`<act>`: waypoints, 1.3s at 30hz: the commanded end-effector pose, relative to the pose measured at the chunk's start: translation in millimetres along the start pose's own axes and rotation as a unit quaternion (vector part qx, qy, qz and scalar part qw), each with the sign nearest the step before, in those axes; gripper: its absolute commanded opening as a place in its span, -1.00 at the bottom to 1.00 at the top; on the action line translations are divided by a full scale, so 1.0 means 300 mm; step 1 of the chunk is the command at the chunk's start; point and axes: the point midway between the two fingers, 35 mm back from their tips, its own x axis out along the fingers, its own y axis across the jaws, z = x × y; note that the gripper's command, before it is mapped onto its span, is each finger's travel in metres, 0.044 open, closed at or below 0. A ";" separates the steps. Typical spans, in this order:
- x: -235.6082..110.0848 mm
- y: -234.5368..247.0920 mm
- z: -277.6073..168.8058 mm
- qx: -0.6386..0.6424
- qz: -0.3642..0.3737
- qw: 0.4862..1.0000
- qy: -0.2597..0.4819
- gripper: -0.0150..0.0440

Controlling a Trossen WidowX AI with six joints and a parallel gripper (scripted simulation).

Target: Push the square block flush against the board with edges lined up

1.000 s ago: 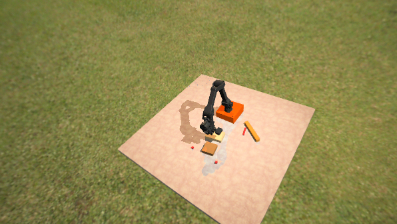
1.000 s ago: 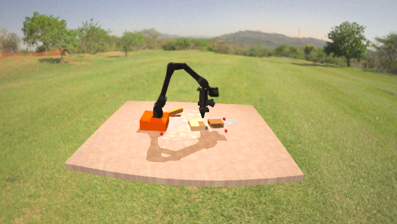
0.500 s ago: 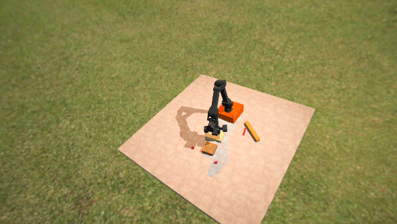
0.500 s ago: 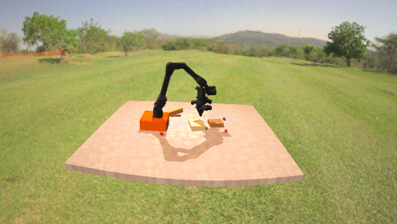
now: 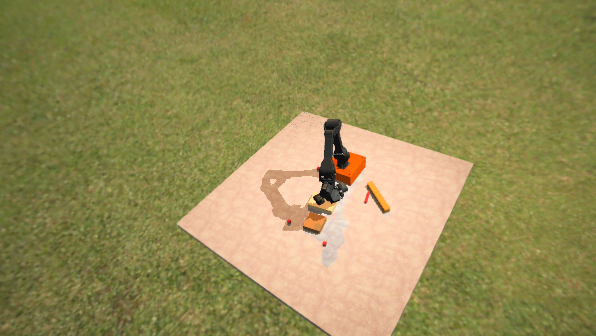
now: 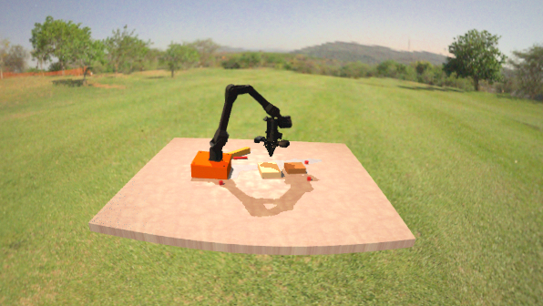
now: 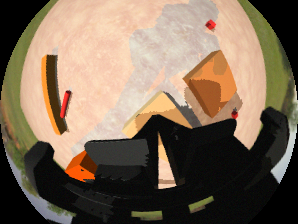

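An orange-brown square block (image 5: 315, 222) (image 6: 295, 168) (image 7: 212, 90) lies flat on the wooden table. A pale yellow board (image 5: 321, 206) (image 6: 270, 169) (image 7: 154, 113) lies just beside it, on the side of the robot's base. A narrow gap shows between them, and the block sits slightly turned against the board. My gripper (image 5: 328, 196) (image 6: 271, 153) (image 7: 156, 117) is shut and empty. It points down and hangs a little above the pale board, without touching it.
The arm's orange base (image 5: 352, 167) (image 6: 210, 166) stands behind the board. A long thin orange bar (image 5: 378, 196) (image 6: 240, 151) (image 7: 52, 92) with a small red stick (image 5: 366, 197) (image 7: 65, 104) lies to one side. Small red markers (image 5: 289, 220) (image 5: 324, 243) dot the table (image 5: 400, 260).
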 end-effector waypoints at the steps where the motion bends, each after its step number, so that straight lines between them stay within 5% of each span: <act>1: 0.007 0.028 0.006 -0.059 0.001 0.998 0.005 -0.49; 16: 0.007 0.131 0.059 -0.304 0.005 0.953 0.005 -0.49; 20: 0.018 0.132 0.060 -0.307 0.005 0.952 0.005 -0.49; 25: 0.192 0.134 0.055 -0.307 0.005 0.952 0.005 -0.49; 39: 0.191 0.113 0.030 -0.307 0.005 0.952 0.006 -0.49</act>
